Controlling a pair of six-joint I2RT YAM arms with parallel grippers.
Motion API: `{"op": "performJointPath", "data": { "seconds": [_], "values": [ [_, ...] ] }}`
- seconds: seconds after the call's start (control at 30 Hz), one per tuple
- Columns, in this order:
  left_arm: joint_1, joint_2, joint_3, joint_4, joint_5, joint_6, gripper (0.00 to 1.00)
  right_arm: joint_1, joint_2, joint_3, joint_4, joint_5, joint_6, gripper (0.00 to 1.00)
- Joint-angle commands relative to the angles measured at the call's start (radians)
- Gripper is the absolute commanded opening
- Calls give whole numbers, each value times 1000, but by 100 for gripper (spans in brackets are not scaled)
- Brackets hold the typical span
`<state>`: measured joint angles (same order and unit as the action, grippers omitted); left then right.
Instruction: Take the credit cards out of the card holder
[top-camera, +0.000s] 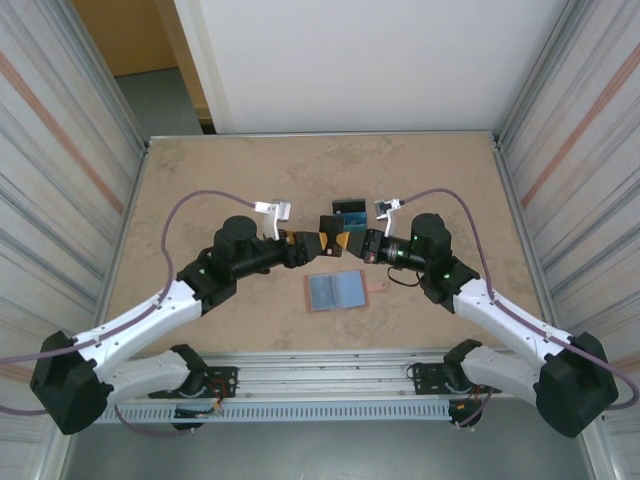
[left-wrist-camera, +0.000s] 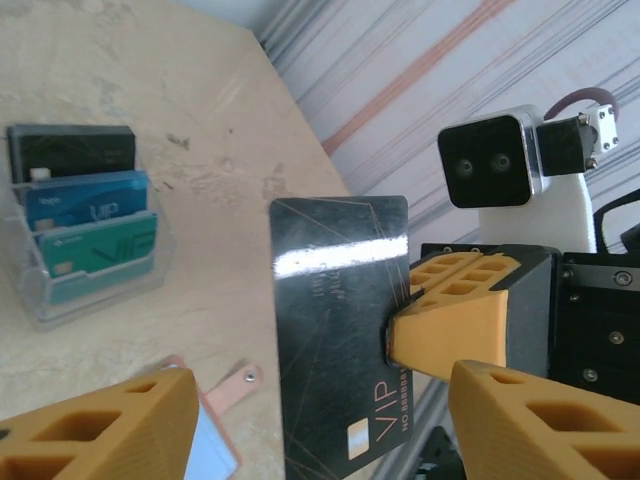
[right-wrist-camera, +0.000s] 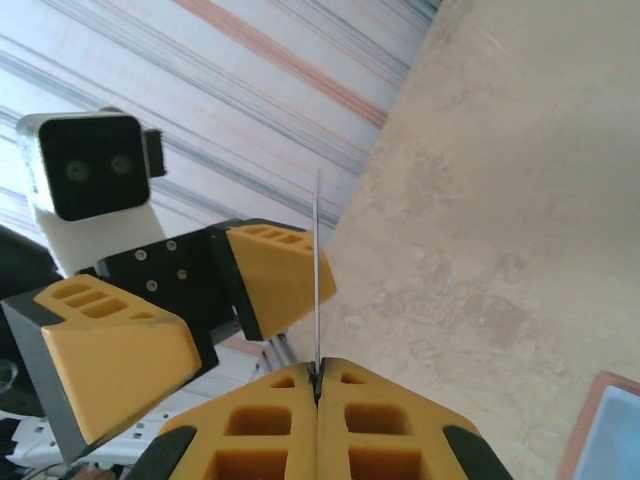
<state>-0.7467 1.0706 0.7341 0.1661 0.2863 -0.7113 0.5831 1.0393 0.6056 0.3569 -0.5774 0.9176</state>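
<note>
Beige mottled table (top-camera: 200, 180), corrugated walls (top-camera: 60, 150) — right jaws clamped on black card (left-wrist-camera: 340, 300), left jaws apart near it.

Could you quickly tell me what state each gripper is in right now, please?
Left gripper: open, jaws apart near the black card, not clamped on it.
Right gripper: closed, pinching the black card by its edge.

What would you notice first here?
Two robot arms meet over the table, the right gripper pinching a shiny black VIP card while the open left gripper straddles it. Nearby lies an open pinkish-brown leather wallet, and behind stands a clear plastic rack holding blue and teal cards.
</note>
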Motion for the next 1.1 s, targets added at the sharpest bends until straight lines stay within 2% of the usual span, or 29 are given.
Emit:
{"op": "performJointPath", "data": {
  "seconds": [0.0,0.23,0.47,0.5,0.53,0.63,0.73,0.9,1.07],
  "values": [
    [9,17,-20,101,75,-29,60,12,-5,30,66,-21,32,0],
    [23,58,-33,224,152,-72,31,36,7,37,96,-19,33,0],
    [29,67,-21,199,159,-50,0,39,24,49,63,-12,11,0],
    [33,62,-10,168,158,-31,0,40,25,54,37,-4,-2,0],
    [39,57,2,131,153,-4,0,40,23,58,9,6,-17,5],
    [58,38,61,-33,117,129,0,41,8,76,-106,56,-65,32],
    [95,42,143,-206,80,304,0,44,-24,90,-243,140,-118,43],
    [135,120,305,-387,63,615,0,45,-43,121,-454,289,-172,57],
    [136,299,515,-541,30,861,0,52,-44,163,-626,428,-192,62]
  ]
}}
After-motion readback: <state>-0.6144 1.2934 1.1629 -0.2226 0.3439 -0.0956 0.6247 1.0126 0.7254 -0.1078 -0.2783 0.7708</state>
